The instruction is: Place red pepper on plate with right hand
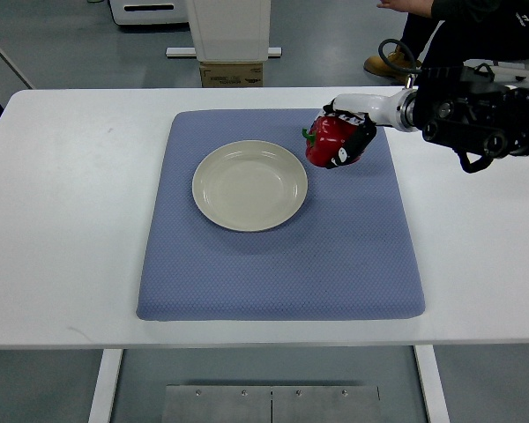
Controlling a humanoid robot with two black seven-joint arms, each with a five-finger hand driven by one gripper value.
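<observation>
A white table [62, 220] fills the frame, a blue-grey mat [273, 264] spread across its middle. At the mat's upper right the right hand [351, 132] has its fingers clamped around the red pepper [328, 141] (green stem pointing left). The pepper sits just right of the cream plate [249, 186], not on it.

The glossy red bell pepper [329, 139] carries a small green stem. The round ceramic plate [249, 185] is plain cream, unpatterned. Beneath it, the square fabric mat [282, 264] is muted blue-violet with a fine dotted weave. The smooth tabletop [62, 220] is white. The right robot hand [351, 132] is white with black fingers [363, 141], and its forearm is black. The cardboard box [232, 74] is brown.
</observation>
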